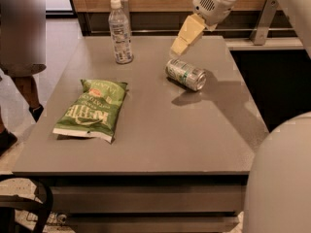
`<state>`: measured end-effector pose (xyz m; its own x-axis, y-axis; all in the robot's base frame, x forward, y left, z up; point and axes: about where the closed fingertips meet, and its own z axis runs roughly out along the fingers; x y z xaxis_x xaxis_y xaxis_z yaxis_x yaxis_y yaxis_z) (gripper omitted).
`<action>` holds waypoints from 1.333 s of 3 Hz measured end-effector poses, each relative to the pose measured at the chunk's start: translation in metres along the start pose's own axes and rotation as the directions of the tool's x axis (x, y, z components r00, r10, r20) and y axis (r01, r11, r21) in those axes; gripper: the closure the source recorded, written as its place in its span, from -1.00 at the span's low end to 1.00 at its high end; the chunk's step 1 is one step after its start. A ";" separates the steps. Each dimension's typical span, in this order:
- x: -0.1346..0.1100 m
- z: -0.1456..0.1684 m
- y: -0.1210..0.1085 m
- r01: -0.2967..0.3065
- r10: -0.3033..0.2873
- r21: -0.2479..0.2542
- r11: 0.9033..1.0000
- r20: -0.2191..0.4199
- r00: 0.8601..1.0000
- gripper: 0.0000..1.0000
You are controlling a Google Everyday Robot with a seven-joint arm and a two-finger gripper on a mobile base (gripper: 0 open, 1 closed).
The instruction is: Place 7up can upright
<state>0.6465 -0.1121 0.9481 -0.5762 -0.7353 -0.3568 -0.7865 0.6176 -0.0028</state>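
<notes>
The 7up can (pixel 185 74) is a silver-and-green drink can lying on its side on the grey table (pixel 160 135), right of centre, its shiny end facing front right. My gripper (pixel 181 43) hangs just above and behind the can's far end, its cream-coloured fingers (pixel 187 33) pointing down and to the left. It holds nothing and does not touch the can.
A clear water bottle (pixel 120 31) with a white cap stands upright at the back left of the table. A green chip bag (pixel 92 108) lies flat at the left. A person (pixel 22 42) stands off the table's left side. A rail runs behind the table.
</notes>
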 end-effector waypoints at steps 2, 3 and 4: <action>-0.003 0.030 0.000 -0.002 0.005 0.019 1.000 -0.142 0.990 -1.00; 0.009 0.040 -0.007 0.007 0.002 0.044 0.999 -0.215 0.977 -1.00; 0.014 0.049 -0.014 0.015 -0.002 0.053 0.998 -0.247 0.969 -1.00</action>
<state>0.6603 -0.1181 0.8977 -0.6120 -0.7825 -0.1147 -0.7823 0.6202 -0.0574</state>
